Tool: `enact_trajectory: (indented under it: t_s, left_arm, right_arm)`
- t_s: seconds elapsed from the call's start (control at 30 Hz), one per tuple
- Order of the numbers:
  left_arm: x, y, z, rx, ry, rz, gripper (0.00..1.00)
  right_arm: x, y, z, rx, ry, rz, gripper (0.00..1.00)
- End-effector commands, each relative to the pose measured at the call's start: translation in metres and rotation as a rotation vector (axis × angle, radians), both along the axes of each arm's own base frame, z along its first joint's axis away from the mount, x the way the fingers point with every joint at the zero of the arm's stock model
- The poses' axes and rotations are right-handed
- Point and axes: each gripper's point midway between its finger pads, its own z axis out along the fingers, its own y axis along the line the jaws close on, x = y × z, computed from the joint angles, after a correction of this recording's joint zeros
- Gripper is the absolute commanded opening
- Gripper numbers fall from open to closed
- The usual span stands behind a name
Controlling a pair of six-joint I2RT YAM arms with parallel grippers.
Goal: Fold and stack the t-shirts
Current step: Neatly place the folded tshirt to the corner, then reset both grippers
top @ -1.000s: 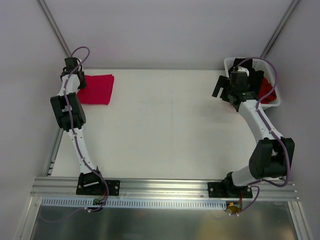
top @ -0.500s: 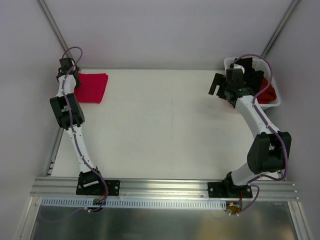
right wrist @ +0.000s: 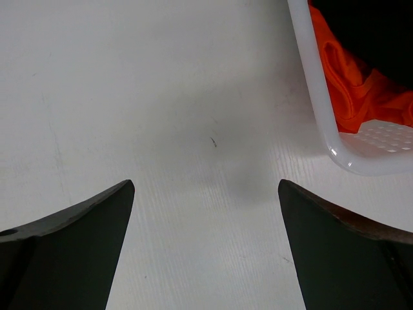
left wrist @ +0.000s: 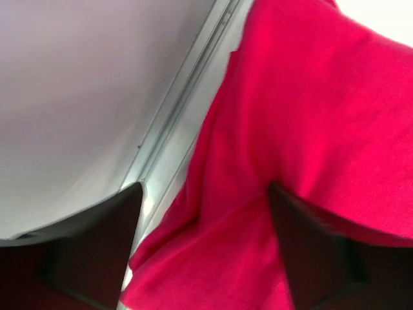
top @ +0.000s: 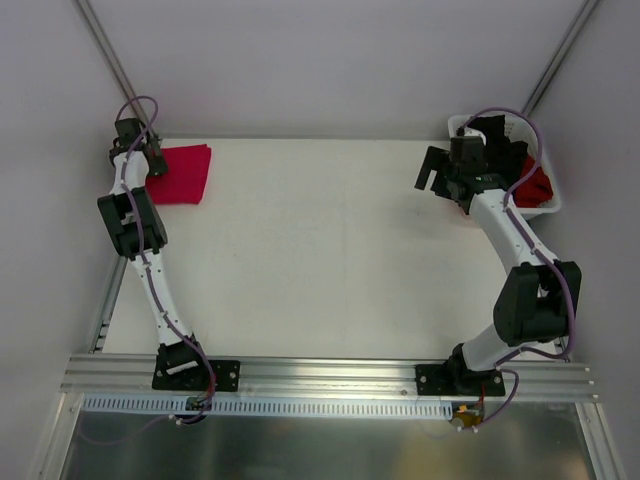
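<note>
Starting with the crimson-pink t-shirt (top: 180, 173): folded into a small rectangle and parked way out at 10 o'clock on the table (top: 330, 250), tight against the far-left corner. Got dragged a bit further toward that corner over the last second, and looks narrower than before too. Just got released as well. Left gripper (top: 155, 160) at the cloth's 9 o'clock edge, clamped shut half a second back, now spread apart with nothing pinched (going by the left wrist view, possibly a flap of red draped over one finger (left wrist: 303, 252), so maybe not fully free yet). Reads like shirt one done and set down as the base of the stack.

Over at 2 o'clock, the white basket (top: 457, 127), with the orange-red t-shirt (top: 535, 187) and the black t-shirt (top: 505, 140) bunched up inside, neither folded. Right gripper (top: 437, 178) hanging just off the basket's 9 o'clock side, over bare table, spread wide and empty, same as a second ago, only nudged slightly away from the rim.

Guessing next up: lifting the left arm clear, then fishing another shirt out.
</note>
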Motion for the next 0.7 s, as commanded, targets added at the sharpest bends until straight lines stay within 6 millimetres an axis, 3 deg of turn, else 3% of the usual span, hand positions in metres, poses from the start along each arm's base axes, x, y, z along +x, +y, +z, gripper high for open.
enact_trajectory:
  t_s: [0.0,0.03,0.07,0.1,0.13,0.17,0.23,0.27,0.3,0.33,0.37,0.4,0.43,0.47,0.5,0.6,0.63,0.67]
  left_arm:
    - [0.004,-0.001,0.067,0.01,-0.122,0.033,0.83]
    - [0.001,0.001,0.075,0.018,-0.131,0.052,0.87]
    - [-0.002,0.001,0.098,0.029,-0.167,0.069,0.91]
    - [-0.007,0.003,0.103,0.023,-0.177,0.106,0.99]
    - [-0.01,0.001,0.111,0.019,-0.194,0.125,0.99]
    - [-0.015,-0.001,0.132,0.011,-0.239,0.151,0.99]
    - [-0.025,-0.008,0.132,-0.025,-0.241,0.167,0.99]
    - [-0.031,-0.013,0.153,-0.032,-0.282,0.171,0.99]
    - [-0.034,-0.018,0.159,-0.055,-0.304,0.179,0.99]
    - [-0.039,-0.027,0.153,-0.089,-0.293,0.162,0.99]
    - [-0.045,-0.035,0.172,-0.096,-0.326,0.149,0.99]
    - [-0.05,-0.04,0.179,-0.102,-0.336,0.139,0.99]
    - [-0.06,-0.047,0.166,-0.12,-0.304,0.136,0.99]
    - [-0.066,-0.062,0.179,-0.154,-0.331,0.099,0.99]
    - [-0.076,-0.072,0.164,-0.203,-0.31,0.11,0.99]
    - [-0.079,-0.105,0.174,-0.304,-0.384,0.039,0.99]
    - [-0.087,-0.112,0.153,-0.333,-0.351,0.036,0.99]
    - [-0.09,-0.118,0.151,-0.35,-0.358,0.028,0.99]
  right_arm:
    - [0.011,0.009,0.035,0.023,-0.097,0.031,0.99]
    - [0.011,0.011,0.039,0.03,-0.108,0.043,0.99]
    - [0.012,0.013,0.045,0.038,-0.13,0.059,0.99]
    - [0.012,0.016,0.049,0.046,-0.142,0.071,0.99]
    - [0.01,0.021,0.052,0.064,-0.15,0.096,0.99]
    - [0.01,0.024,0.062,0.078,-0.184,0.114,0.99]
    - [0.005,0.032,0.066,0.088,-0.209,0.156,0.99]
    - [0.0,0.033,0.077,0.089,-0.241,0.168,0.99]
    - [-0.005,0.034,0.077,0.087,-0.244,0.171,0.99]
    - [-0.007,0.031,0.083,0.063,-0.271,0.179,0.99]
    - [-0.01,0.033,0.088,0.073,-0.289,0.187,0.99]
    - [-0.017,0.034,0.101,0.078,-0.327,0.195,0.99]
    - [-0.022,0.038,0.103,0.103,-0.334,0.214,1.0]
    - [-0.026,0.041,0.106,0.111,-0.342,0.228,0.99]
    - [-0.031,0.041,0.112,0.116,-0.354,0.235,0.99]
    - [-0.044,0.048,0.12,0.193,-0.383,0.233,0.99]
    - [-0.05,0.055,0.122,0.222,-0.385,0.268,0.99]
    - [-0.054,0.058,0.119,0.237,-0.361,0.28,0.99]
